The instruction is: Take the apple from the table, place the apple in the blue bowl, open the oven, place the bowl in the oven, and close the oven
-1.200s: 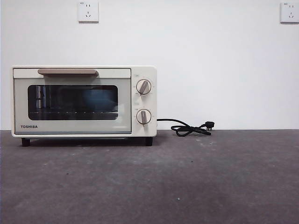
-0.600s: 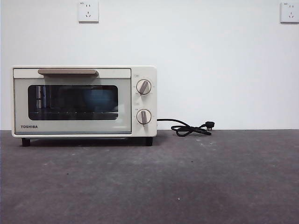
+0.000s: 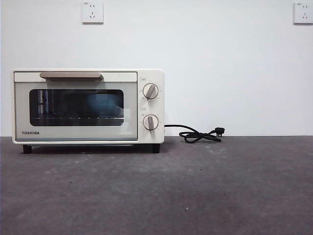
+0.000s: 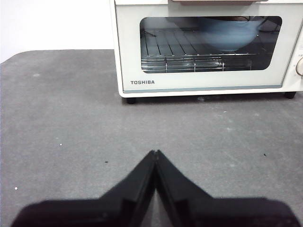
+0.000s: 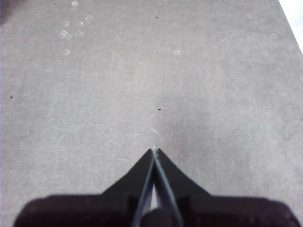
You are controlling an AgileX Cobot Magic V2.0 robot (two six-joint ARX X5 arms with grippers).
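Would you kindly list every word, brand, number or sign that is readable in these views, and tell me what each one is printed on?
"TOSHIBA": dark letters at the lower left corner of the door frame of the oven, readable in both the front view and the left wrist view.
Small markings beside the upper knob and lower knob: too small to read.
Tiny marks on the two wall sockets: too small to read.
Right wrist view: no text.

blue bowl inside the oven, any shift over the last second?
No. In the front view the deep blue bowl sits behind the dark glass door of the cream-white Toshiba oven, same spot relative to the beige bar handle.
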